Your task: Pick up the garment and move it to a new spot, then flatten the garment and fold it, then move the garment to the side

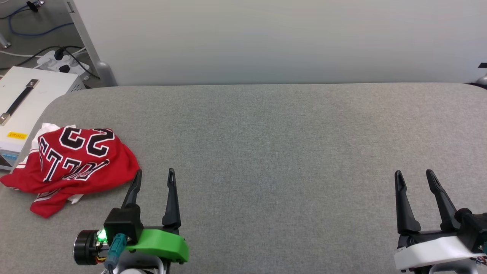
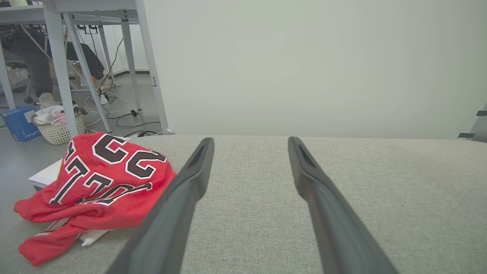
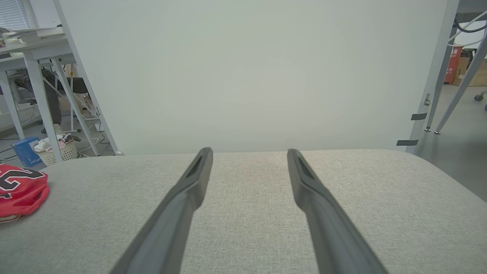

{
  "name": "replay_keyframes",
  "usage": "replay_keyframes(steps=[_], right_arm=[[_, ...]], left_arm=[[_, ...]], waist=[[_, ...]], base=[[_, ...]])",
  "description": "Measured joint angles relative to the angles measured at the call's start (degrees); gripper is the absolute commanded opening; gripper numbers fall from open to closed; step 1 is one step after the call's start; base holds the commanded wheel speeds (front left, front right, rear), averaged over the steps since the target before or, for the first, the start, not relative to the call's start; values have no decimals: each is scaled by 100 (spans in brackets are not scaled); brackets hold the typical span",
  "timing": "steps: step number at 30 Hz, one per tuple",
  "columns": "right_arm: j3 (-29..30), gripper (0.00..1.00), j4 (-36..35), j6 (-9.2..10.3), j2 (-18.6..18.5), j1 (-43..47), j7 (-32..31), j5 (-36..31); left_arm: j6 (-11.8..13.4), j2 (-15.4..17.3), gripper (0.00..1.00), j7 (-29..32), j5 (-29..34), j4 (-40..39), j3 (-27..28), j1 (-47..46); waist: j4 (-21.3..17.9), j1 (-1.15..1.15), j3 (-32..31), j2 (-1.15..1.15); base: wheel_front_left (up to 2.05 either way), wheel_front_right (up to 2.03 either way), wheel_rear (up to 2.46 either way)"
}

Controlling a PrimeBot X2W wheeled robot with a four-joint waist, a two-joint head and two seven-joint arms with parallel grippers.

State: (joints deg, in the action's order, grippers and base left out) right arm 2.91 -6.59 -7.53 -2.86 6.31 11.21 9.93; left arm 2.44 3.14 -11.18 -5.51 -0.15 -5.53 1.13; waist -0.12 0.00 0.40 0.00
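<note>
A grey fabric-covered bench is stretching across the foreground, its far corners rounding off. A plain white panel is standing right behind it, evenly lit. On the grey floor to the left, a white box with a black strap handle is sitting near a power strip (dark cables trailing from it). Farther off, a metal-legged table is standing over a woven basket and a blue box
</note>
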Motion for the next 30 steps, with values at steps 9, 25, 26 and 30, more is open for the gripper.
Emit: replay_keyframes(steps=[9,25,26,30], right_arm=[[5,100,-22,0,0,66,104,80],[4,100,-63,0,0,187,298,215],[4,100,-65,0,0,190,307,220],[4,100,-71,0,0,207,326,237]], left_arm=[[0,0,100,-102,-11,27,-38,0],[58,-1,100,-299,-45,107,-133,3],[58,-1,100,-300,-45,114,-141,3],[58,-2,100,-347,-45,126,-176,3]], waist=[[6,0,12,0],[14,0,9,0],[15,0,10,0],[24,0,8,0]], base=[[0,0,0],[0,0,0],[0,0,0],[0,0,0]])
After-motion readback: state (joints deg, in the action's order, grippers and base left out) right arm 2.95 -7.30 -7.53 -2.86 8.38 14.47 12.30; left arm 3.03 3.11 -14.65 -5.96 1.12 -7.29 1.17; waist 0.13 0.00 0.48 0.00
